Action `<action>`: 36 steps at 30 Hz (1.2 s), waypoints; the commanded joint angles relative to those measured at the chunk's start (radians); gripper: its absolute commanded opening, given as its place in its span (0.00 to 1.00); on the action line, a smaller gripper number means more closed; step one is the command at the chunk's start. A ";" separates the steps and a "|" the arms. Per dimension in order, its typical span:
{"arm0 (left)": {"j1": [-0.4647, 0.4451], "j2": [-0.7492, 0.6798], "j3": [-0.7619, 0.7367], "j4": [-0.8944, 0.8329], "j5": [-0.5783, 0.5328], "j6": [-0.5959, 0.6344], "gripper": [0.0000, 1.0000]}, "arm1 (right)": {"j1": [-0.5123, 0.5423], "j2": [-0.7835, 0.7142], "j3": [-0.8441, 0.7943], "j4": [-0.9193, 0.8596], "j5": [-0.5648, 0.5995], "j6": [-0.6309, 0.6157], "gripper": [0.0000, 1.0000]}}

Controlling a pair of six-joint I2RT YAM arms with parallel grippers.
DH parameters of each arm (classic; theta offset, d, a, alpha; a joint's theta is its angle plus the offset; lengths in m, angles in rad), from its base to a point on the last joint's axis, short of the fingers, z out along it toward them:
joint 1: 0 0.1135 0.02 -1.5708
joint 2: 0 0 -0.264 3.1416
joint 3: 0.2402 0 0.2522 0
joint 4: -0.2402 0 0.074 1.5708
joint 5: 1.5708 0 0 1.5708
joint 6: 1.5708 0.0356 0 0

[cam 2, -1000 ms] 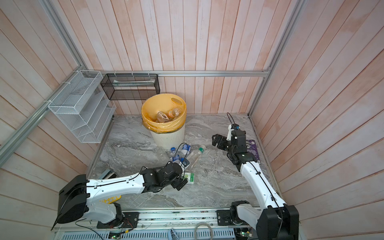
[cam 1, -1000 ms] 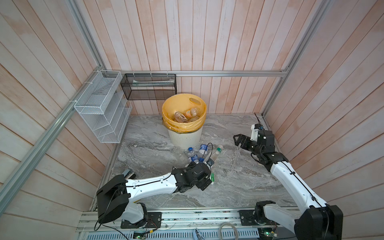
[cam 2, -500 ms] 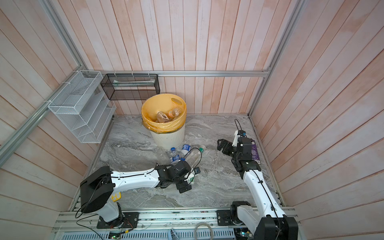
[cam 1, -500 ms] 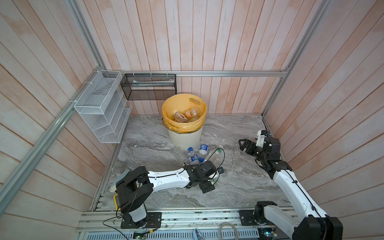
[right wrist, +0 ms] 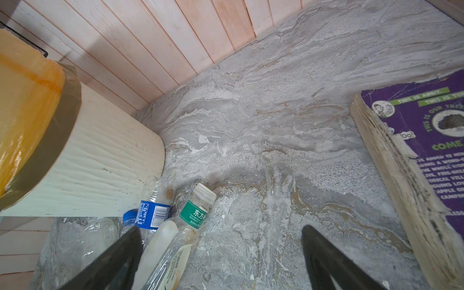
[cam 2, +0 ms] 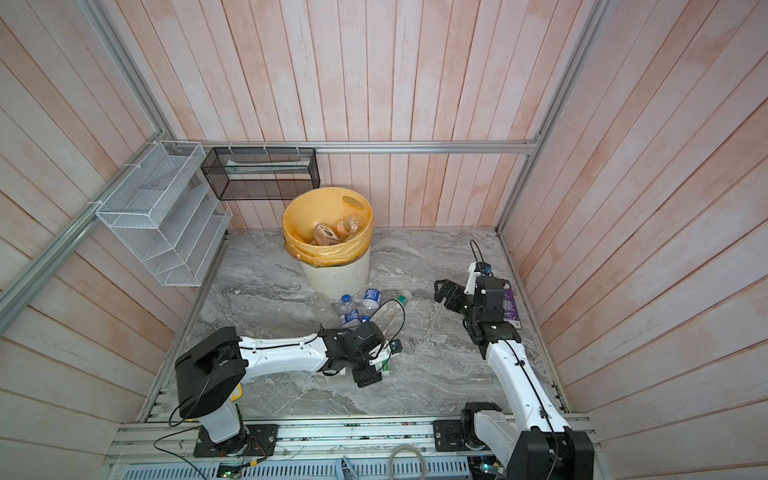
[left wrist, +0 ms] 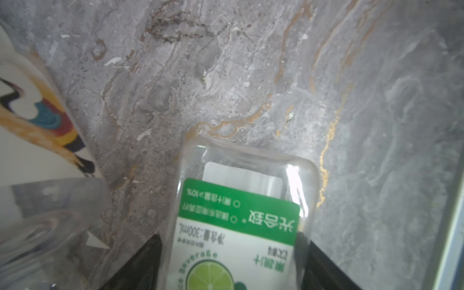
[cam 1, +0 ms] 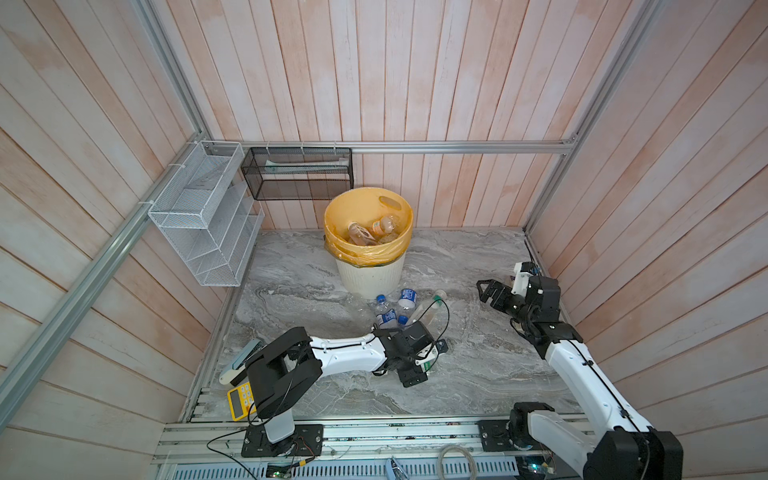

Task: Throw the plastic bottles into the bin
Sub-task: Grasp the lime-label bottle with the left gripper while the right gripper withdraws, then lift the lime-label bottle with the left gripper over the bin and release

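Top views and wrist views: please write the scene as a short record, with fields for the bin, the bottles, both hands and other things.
bin: upright, yellow liner, several bottles inside
loose bottles: small heap on the floor, just in front of the bin
left hand: low over the floor, shut on the lime bottle
right hand: open, empty, above the floor, facing the heap
other: book at the floor's right edge; calculator at the front left corner

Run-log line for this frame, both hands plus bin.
left hand: gripping lime-label bottle on tabletop | right hand: open, empty | bin: bottles inside | loose bottles: cluster at bin base
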 commanded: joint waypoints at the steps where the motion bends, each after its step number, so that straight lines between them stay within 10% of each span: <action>1: -0.015 -0.003 -0.002 -0.010 0.046 -0.058 0.81 | -0.005 0.005 -0.021 0.023 -0.021 0.014 0.99; 11: -0.016 0.004 -0.021 0.011 0.043 -0.102 0.59 | -0.008 0.016 -0.023 0.037 -0.034 0.019 0.99; 20: -0.011 -0.292 -0.125 0.174 -0.002 -0.256 0.50 | -0.009 0.003 -0.041 0.038 -0.025 0.023 0.99; 28: -0.012 -0.795 -0.283 0.382 -0.366 -0.394 0.48 | -0.009 -0.007 -0.077 0.054 -0.026 0.049 0.99; 36: -0.008 -1.046 -0.320 0.576 -0.629 -0.244 0.45 | -0.008 -0.021 -0.080 0.068 -0.036 0.074 0.98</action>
